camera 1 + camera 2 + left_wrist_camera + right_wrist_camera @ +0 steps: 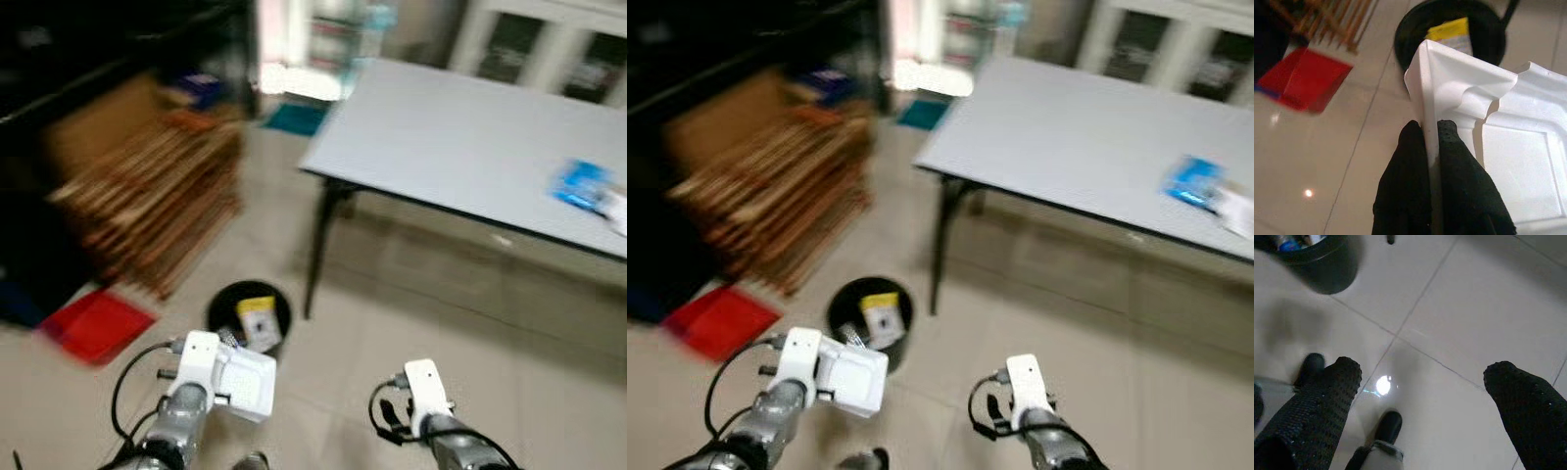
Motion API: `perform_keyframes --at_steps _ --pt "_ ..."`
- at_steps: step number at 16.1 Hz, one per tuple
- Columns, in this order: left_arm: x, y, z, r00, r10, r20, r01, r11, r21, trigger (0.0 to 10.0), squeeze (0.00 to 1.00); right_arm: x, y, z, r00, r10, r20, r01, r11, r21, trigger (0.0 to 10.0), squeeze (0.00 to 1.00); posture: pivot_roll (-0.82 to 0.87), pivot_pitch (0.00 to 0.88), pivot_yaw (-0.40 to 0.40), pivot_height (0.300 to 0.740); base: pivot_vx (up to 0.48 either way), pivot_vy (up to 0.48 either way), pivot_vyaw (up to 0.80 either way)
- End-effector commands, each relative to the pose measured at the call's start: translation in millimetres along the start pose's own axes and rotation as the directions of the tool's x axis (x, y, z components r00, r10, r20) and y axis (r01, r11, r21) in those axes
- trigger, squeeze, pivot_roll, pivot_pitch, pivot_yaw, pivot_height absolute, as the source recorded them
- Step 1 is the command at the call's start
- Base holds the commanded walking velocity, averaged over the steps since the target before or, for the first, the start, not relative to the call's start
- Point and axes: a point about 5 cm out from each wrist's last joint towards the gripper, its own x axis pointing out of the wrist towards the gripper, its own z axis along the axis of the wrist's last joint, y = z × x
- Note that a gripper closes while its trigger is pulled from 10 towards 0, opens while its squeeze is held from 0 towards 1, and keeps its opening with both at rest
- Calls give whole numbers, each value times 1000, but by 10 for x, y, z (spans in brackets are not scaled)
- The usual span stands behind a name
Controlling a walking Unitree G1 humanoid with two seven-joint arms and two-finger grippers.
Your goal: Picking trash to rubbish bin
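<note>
We carry a white foam container point(1488, 147) in our left gripper point(1432, 147), the two black fingers pinching one thin wall of it at a corner, which leaves the tray hanging out to the side where we can tip it away. In the head views it rides just short of the black rubbish bin point(250, 311), which stands on the floor ahead of us by the desk leg point(318, 245). We judge the piece is held low and forward so it can be let go over the bin's mouth; it is near the rim but not yet above it. The bin already holds a yellow-and-white packet point(259, 318) and some other scraps too blurred to name.

Our right gripper point(1420, 396) hangs with nothing in it, fingers spread wide apart over bare tile.

The floor is pale glossy tile point(1464, 308) that throws back a lamp glare. The grey desk point(460, 137) carries a blue packet point(580, 183) near its far right side, perhaps more trash for later. To our left lie a stack of wooden slats point(157, 201) and a red flat thing point(96, 323) on the floor. The head views are smeared, so we are likely moving
</note>
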Motion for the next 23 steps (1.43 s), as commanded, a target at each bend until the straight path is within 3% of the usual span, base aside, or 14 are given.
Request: perform_keyframes --at_steps 1,7,10,23 --pt "-2 14 -21 1000 7 -10 -7 1000 -8 10000 0 2 11 -9 1000 2 -11 -2 1000 -9 10000 0 25 46 -89 740 0 0 800" --pt "-5 -10 -21 1000 -5 -4 5 1000 -24 10000 0 1 18 -9 1000 7 -6 -7 1000 -13 10000 0 27 46 -93 740 0 0 756" --pt "-2 -2 -18 1000 1 -9 -1 1000 -13 10000 0 7 16 42 1000 -1 24 0 999 43 10000 0 26 46 -92 740 0 0 0" --pt "2 23 -14 1000 12 -16 -12 1000 0 10000 0 16 36 93 999 -2 43 0 999 38 10000 0 31 46 -92 740 355 0 -139"
